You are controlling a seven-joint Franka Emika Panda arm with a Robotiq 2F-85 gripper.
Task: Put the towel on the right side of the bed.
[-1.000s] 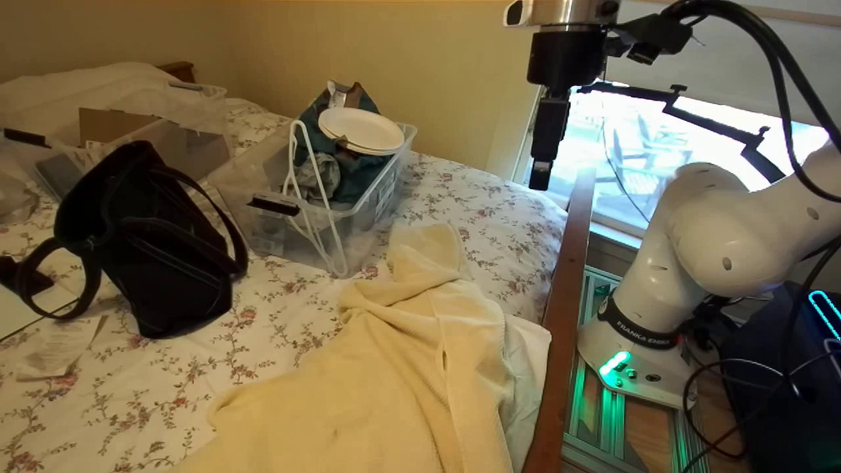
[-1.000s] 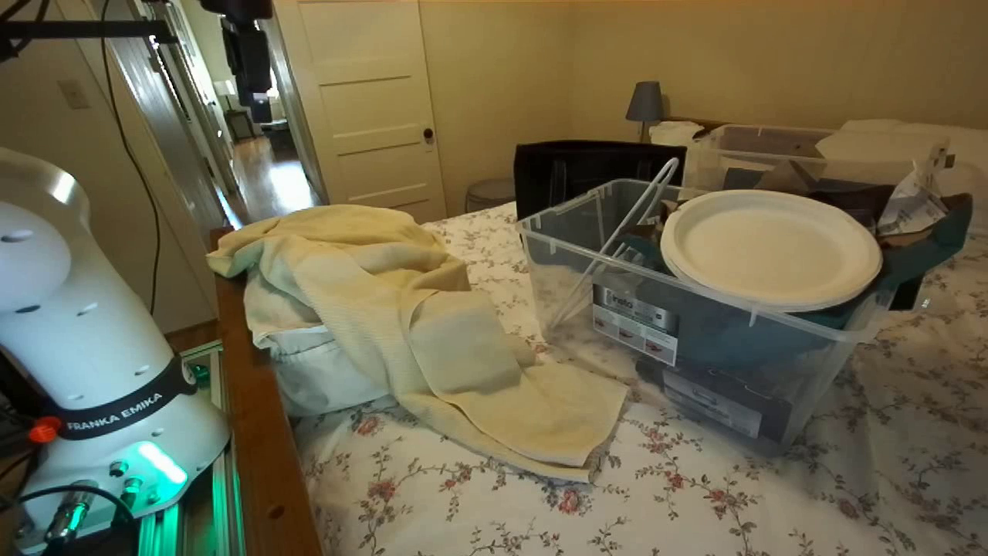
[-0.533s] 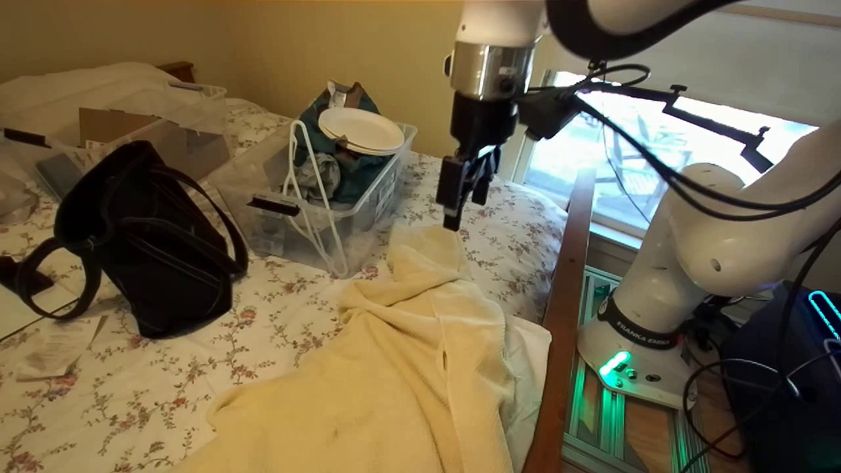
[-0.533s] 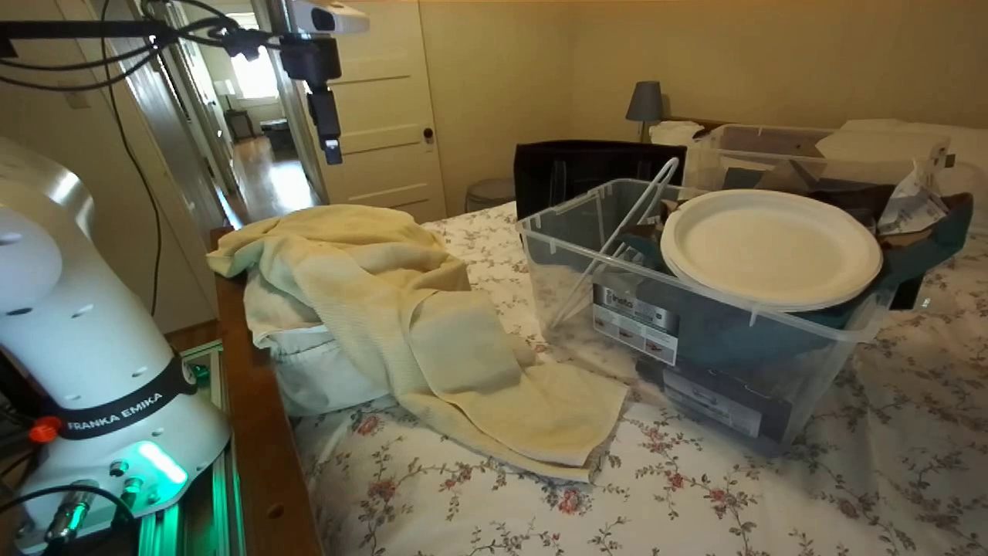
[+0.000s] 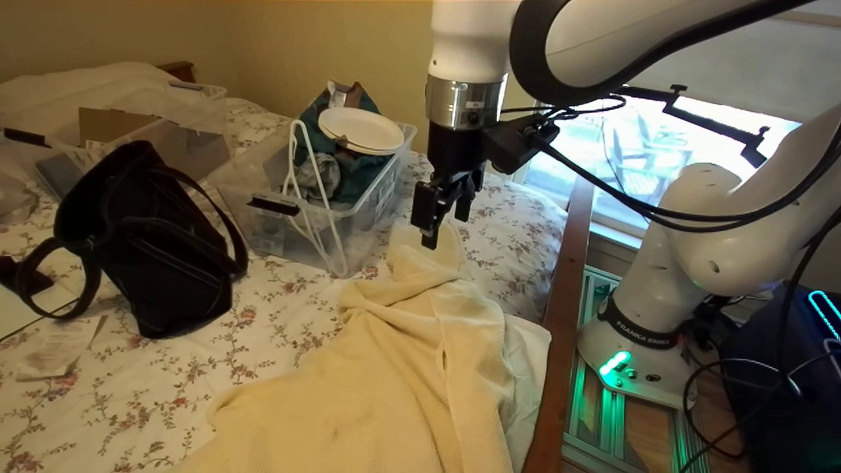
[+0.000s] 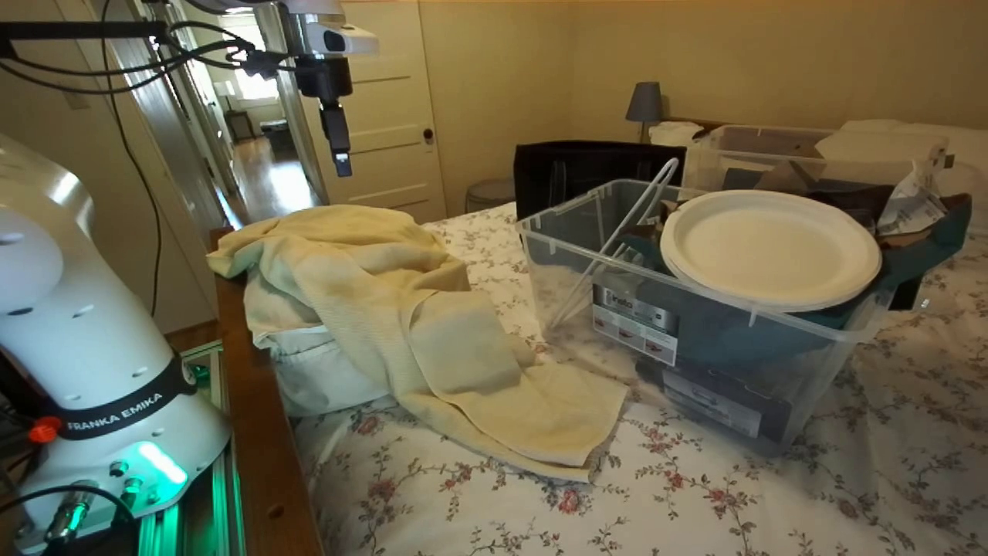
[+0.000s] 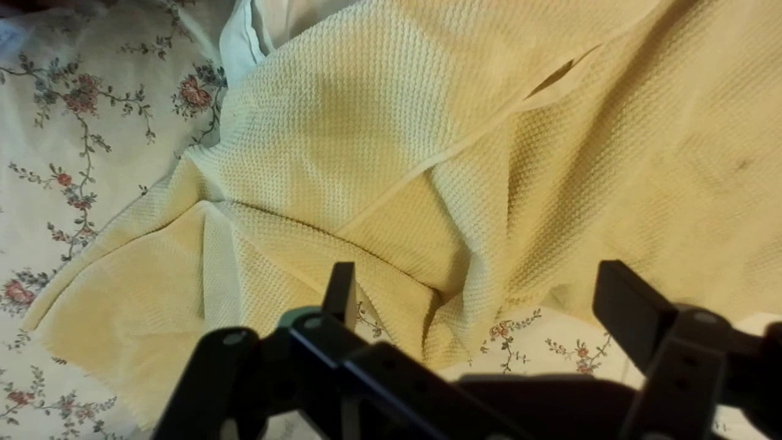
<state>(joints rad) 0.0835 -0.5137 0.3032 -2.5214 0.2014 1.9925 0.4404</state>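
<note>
My gripper (image 5: 446,227) hangs above the towel (image 7: 360,116), not touching it; its jaws stand wide apart and hold nothing. The towel lies below the tool in loose folds on the bed (image 6: 494,510), over part of a white sheet (image 6: 324,378), and one edge of it reaches the wooden rail (image 6: 266,448). A plastic box (image 6: 733,347) stands off to one side of the tool, so there I should move with care.

I judge that I am in the reaching step: the grasp is not yet made. As next move, I think the tool must go down over a raised fold (image 7: 479,275), which the wrist view shows between the jaws, then close, lift and carry. The cloth looks soft and thick, so a small pinch may bring only one part of it, and the white sheet could perhaps come along. Which side of the bed is meant by "right", I cannot tell with certainty from here.
</note>
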